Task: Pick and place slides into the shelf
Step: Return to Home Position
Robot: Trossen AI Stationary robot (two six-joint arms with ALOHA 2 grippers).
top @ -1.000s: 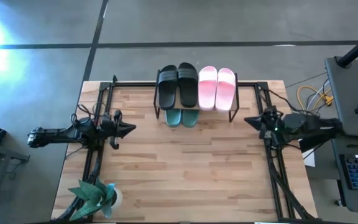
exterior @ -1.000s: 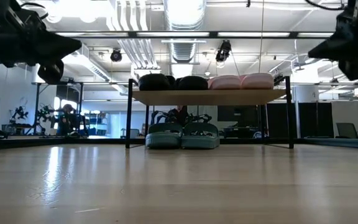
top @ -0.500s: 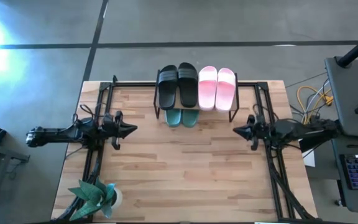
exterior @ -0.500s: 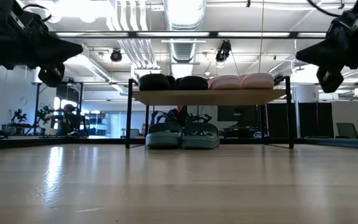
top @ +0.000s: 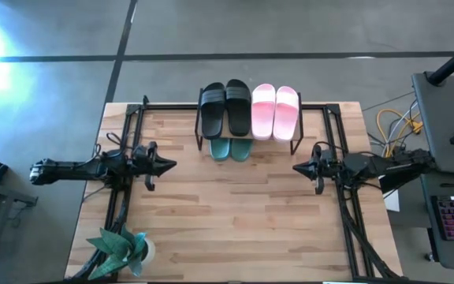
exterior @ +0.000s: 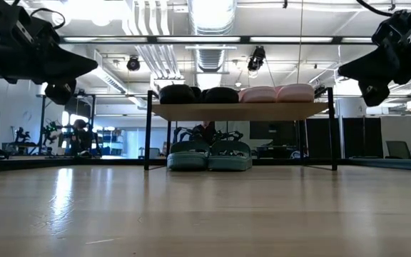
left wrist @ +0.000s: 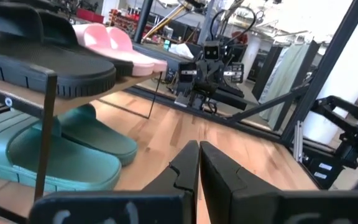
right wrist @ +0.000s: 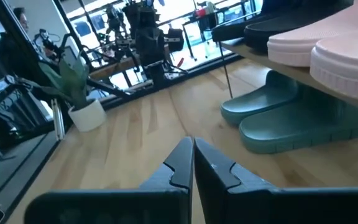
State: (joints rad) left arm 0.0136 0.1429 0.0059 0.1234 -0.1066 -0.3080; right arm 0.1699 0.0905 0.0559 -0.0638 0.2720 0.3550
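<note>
My left gripper hangs over the left side of the wooden table. My right gripper hangs over the right side. Both point toward the middle. My wrist views show each pair of dark fingers pressed tight, tip to tip, with nothing between them. The view from above cannot show me that.

The shelf stands near the back edge of the table. It is a flat, light wood plank on thin black metal legs. On top lie the black slides, with thick, rubbery soles. Just beside them are the pink slides, smooth and rounded. All four fill the plank.

The green slides sit on the table under the plank, below the black ones. From above only their ends peek out. The low view shows both side by side between the legs.

A leafy green plant in a white pot sits at a corner on my left arm's side.
</note>
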